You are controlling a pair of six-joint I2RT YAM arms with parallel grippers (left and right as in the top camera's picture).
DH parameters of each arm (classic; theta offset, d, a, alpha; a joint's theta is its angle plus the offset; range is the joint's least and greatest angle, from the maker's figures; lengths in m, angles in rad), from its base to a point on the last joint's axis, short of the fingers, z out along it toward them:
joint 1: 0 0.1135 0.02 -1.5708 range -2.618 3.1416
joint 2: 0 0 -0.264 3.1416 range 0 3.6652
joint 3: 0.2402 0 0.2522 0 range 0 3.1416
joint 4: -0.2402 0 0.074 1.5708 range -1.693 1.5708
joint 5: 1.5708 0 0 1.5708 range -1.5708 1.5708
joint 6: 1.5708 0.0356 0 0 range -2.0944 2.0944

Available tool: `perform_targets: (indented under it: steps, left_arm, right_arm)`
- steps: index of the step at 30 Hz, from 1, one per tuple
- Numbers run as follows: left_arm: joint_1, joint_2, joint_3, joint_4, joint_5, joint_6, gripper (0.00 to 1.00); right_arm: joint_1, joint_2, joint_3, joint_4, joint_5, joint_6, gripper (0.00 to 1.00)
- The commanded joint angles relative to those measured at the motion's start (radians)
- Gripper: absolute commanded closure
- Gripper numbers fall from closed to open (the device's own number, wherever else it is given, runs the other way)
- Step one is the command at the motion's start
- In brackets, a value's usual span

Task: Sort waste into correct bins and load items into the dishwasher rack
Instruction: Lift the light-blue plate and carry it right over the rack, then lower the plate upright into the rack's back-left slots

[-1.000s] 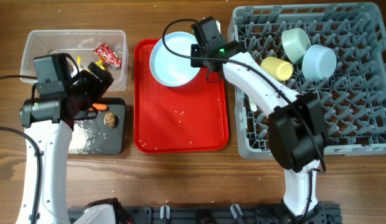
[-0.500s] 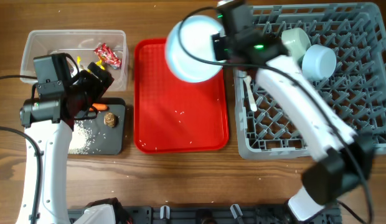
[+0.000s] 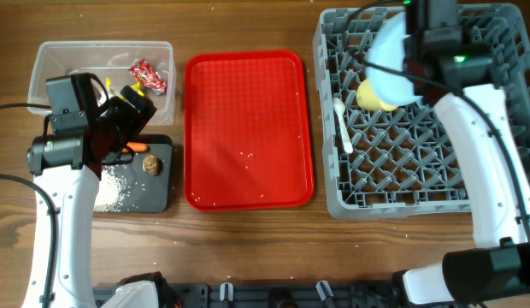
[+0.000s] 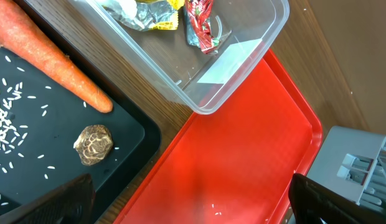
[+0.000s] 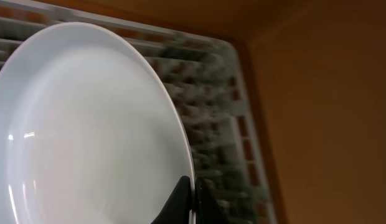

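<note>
The right jaws are pinched tight on the rim of the round light-blue plate (image 5: 87, 137), the dark fingertips (image 5: 178, 198) meeting at its lower edge. The plate hangs tilted over the far part of the grey dishwasher rack (image 3: 402, 175), just above the small yellow cup (image 3: 370, 97). Whether it touches the pegs cannot be told. A white plastic spoon (image 3: 342, 124) lies in the rack near its left wall. The right arm (image 3: 487, 145) rises from the near right corner and stretches across the rack to its far edge.

The left jaws stand wide apart and grip nothing. They hover over the seam between the clear tub (image 4: 243, 81) and the black tray (image 4: 127, 127). The left arm (image 3: 64, 197) comes up from the near left, its wrist turned toward the red serving tray (image 3: 248, 128).

In the tub lie a red wrapper (image 4: 202, 25) and a yellow wrapper (image 4: 157, 14) (its print is too small to read). On the black tray are an orange carrot (image 4: 50, 62), a brown lump (image 4: 93, 144) and loose rice (image 4: 6, 124). Everything sits on a wooden tabletop (image 3: 248, 244).
</note>
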Motion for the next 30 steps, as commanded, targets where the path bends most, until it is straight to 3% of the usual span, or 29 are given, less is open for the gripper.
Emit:
perform_targets:
  steps: [1, 14, 30]
  left_arm:
    - [0.006, -0.006, 0.013, 0.002, -0.003, -0.009, 0.0]
    - [0.006, -0.006, 0.013, 0.002, -0.003, -0.009, 0.0]
    - [0.006, -0.006, 0.013, 0.002, -0.003, -0.009, 0.0]
  right_arm:
    - [-0.048, -0.014, 0.005, 0.02, 0.077, -0.056, 0.96]
    - [-0.044, -0.014, 0.005, 0.013, -0.132, 0.01, 0.95]
    - [-0.043, -0.001, 0.004, 0.145, -0.121, -0.061, 0.96]
